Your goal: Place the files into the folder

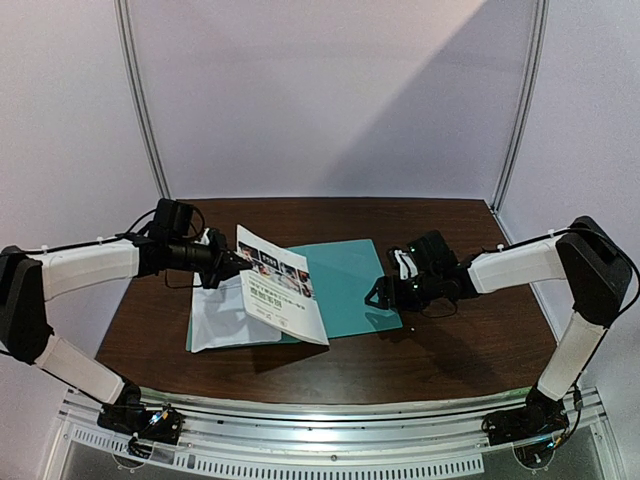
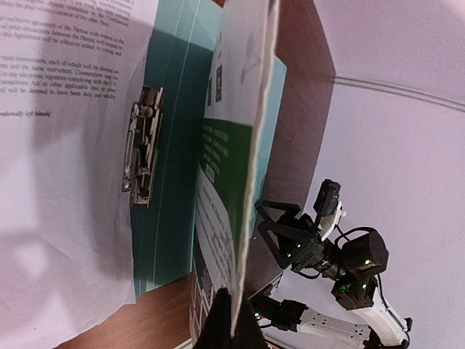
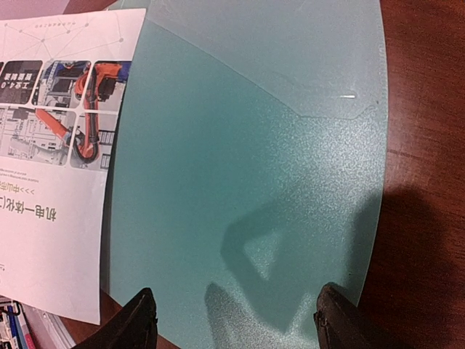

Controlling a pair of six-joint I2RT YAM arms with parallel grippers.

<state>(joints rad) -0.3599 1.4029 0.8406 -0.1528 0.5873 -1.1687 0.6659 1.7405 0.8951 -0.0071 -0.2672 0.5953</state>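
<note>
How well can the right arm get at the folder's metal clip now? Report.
Probably not directly: the colour-photo sheet, held lifted by the left fingers, stands between the open right fingers and the metal clip.

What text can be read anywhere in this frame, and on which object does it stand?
"机电一体化": large heading on the white sheet with colour photos, running out of frame.
The smaller lines on that sheet: too small to read.
Plain white sheet with black print: English paragraphs, too blurred to quote.
Teal card folder and small metal clip: no text.
</note>
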